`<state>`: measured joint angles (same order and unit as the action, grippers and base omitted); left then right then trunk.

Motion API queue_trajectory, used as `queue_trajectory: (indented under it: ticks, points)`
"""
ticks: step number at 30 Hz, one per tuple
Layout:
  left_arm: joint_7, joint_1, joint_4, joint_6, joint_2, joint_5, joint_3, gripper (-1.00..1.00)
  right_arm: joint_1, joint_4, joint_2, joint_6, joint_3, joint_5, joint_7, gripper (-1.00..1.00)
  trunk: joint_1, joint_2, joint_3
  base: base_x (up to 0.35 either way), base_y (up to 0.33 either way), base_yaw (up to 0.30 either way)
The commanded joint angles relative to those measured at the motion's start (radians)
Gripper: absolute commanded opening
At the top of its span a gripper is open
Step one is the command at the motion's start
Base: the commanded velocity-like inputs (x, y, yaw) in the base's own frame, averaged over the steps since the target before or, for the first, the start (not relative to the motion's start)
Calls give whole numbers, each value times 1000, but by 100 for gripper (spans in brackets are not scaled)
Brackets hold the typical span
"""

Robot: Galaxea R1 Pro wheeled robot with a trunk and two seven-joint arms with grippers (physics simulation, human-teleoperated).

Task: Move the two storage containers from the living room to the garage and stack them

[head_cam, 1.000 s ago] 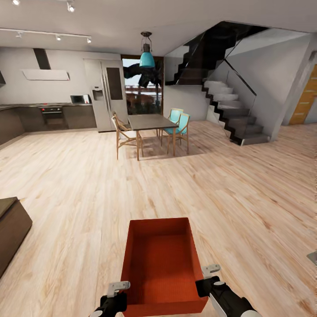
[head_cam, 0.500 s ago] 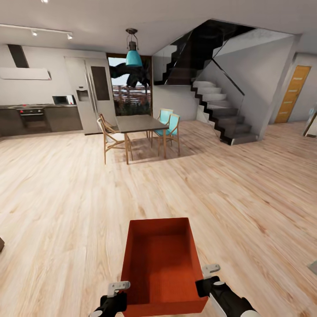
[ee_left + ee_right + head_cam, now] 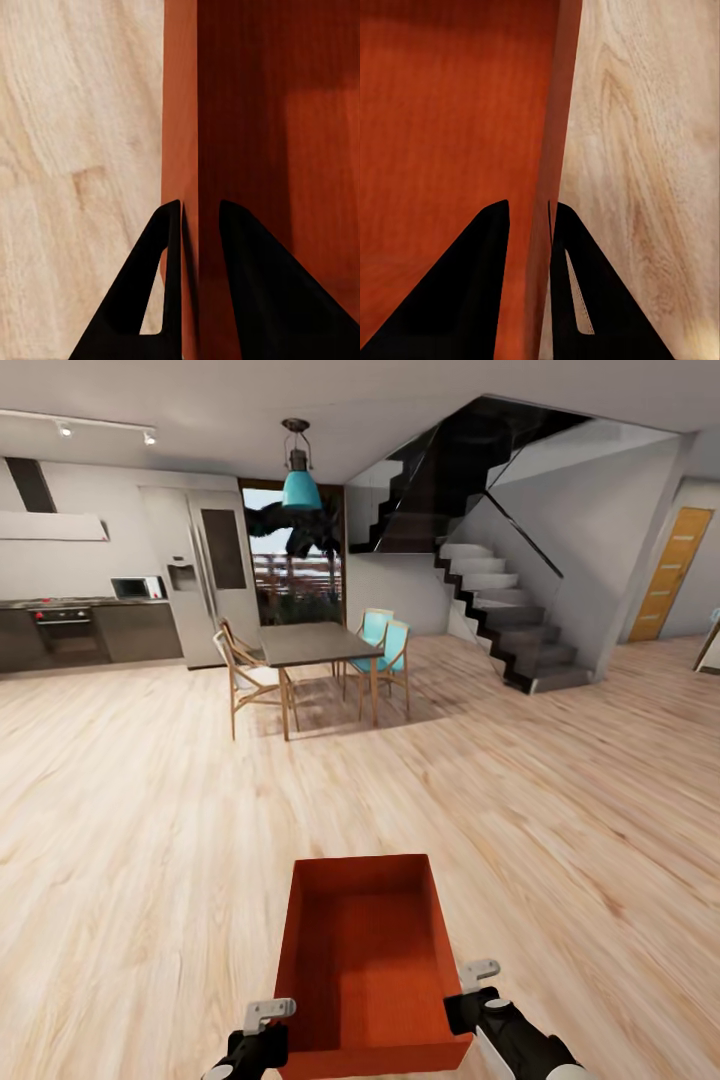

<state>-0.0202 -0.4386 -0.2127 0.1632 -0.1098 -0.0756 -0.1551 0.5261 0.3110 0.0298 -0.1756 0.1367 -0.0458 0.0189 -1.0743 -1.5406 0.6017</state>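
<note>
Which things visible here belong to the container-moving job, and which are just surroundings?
Job:
- storage container, orange-red, open-topped, carried
- left gripper, clamped on one side wall
- right gripper, clamped on the opposite wall

Surroundings:
- dining table
- turquoise chairs
- staircase
- fridge
- pendant lamp

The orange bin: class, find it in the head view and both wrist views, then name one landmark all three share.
Head view: bin at bottom centre, between left pincer and right pincer.
Left wrist view: bin wall clamped between the fingers.
Right wrist view: bin wall clamped likewise.
Shared landmark: light plank floor.
</note>
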Motion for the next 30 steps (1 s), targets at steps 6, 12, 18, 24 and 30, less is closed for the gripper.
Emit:
queue_trajectory:
  ticks: [6,12,18,24,30]
  points:
    - [3,-1,4,4,15,-12,-4,-100,0,3,-16,56,41,3,-48,-100,-1,0,1,343,0,-122]
    - [3,-2,5,4,15,-12,-4,-100,0,3,-16,56,41,3,-48,-100,-1,0,1,343,0,-266]
    - [3,-2,6,4,15,-12,-4,-100,0,3,-17,56,41,3,-48,-100,-1,0,1,343,0,-282]
    - [2,-2,6,4,15,-12,-4,-100,0,3,-17,56,41,3,-48,-100,-1,0,1,343,0,-284]
    - [2,-2,6,4,15,-13,-4,-100,0,3,-16,56,41,3,-48,-100,-1,0,1,343,0,-284]
